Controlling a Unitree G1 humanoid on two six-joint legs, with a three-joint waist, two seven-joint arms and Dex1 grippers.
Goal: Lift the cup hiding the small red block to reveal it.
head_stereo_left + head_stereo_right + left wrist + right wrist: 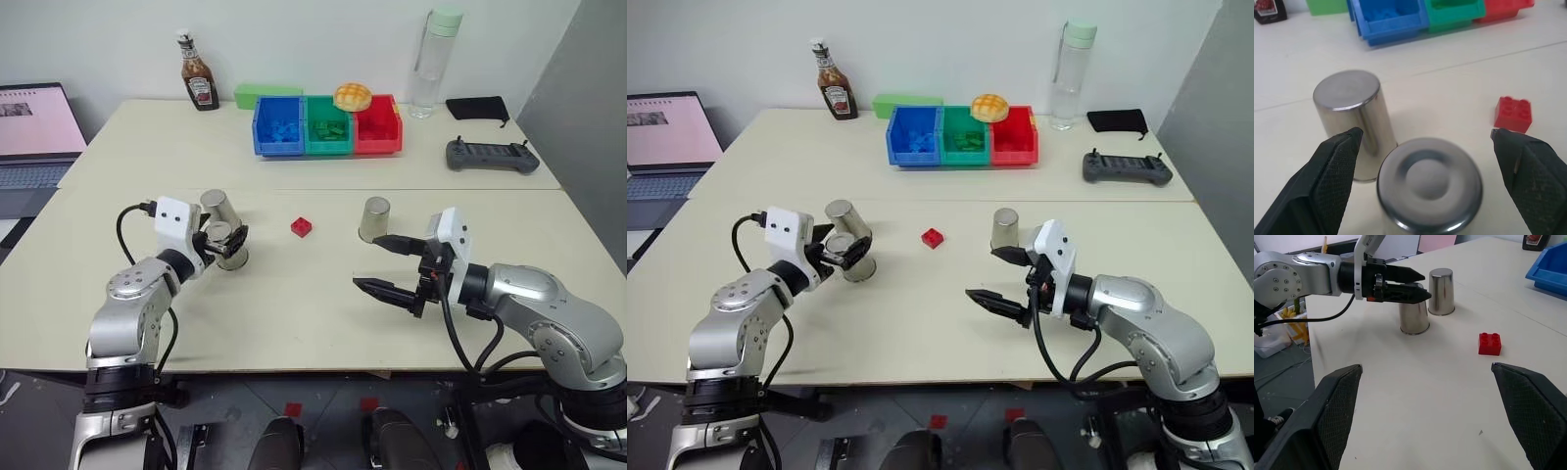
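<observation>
Small red block [302, 227] sits exposed mid-table. My left gripper [227, 242] is spread wide around the near-left cup [232, 250], not clamping. My right gripper [390, 264] is apart, empty.

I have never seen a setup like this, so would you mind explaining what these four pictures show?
It is a two-armed humanoid robot at a table. Two pictures come from its head, looking down; two from cameras on its wrists. Each arm ends in a black two-fingered pincer. The left pincer is open around an upturned metal cup, gripping nothing, with a second cup just behind. The right pincer is open and empty near a third cup. A red block lies uncovered between them.
</observation>
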